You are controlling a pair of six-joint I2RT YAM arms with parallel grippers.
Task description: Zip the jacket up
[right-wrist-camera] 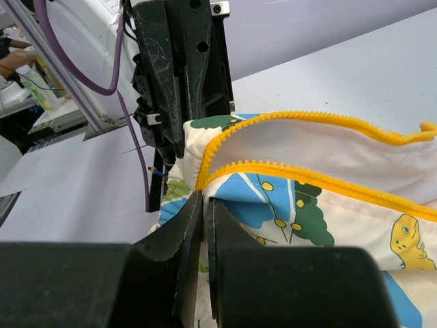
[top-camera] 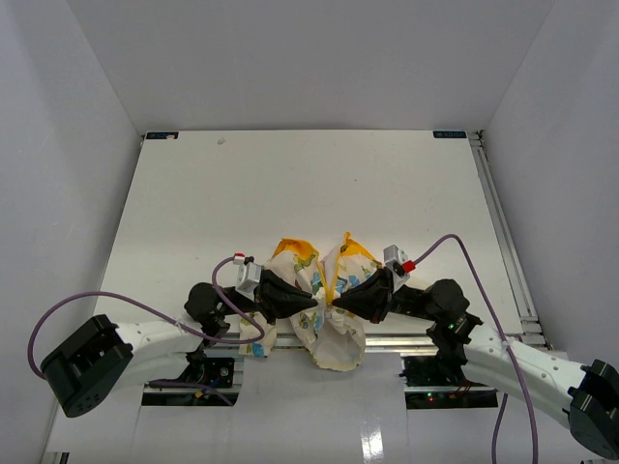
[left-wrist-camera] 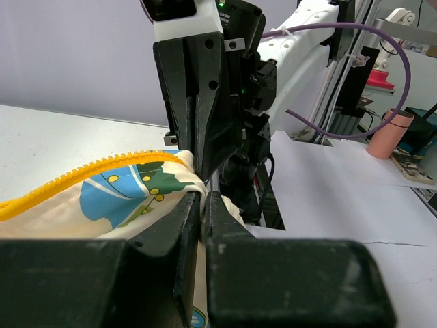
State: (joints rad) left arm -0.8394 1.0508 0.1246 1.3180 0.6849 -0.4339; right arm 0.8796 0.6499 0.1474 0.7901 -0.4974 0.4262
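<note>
The jacket (top-camera: 334,333), cream with green, blue and yellow figures and yellow zipper teeth, is bunched at the table's near edge, partly hanging over it. My left gripper (top-camera: 314,302) is shut on the jacket's fabric from the left; in the left wrist view (left-wrist-camera: 203,198) its jaws pinch the cloth (left-wrist-camera: 130,195) below a yellow zipper edge (left-wrist-camera: 82,168). My right gripper (top-camera: 334,300) is shut on the jacket from the right, tip to tip with the left one; in the right wrist view (right-wrist-camera: 205,199) it pinches the fabric (right-wrist-camera: 355,205) just beneath the two open zipper rows (right-wrist-camera: 307,179).
The white table (top-camera: 309,193) stretches behind the jacket, walled in white. A metal rail (top-camera: 503,222) runs along the right side. Purple cables (top-camera: 464,253) loop off both wrists. Beyond the table, in the left wrist view, stands a pink cup (left-wrist-camera: 386,133).
</note>
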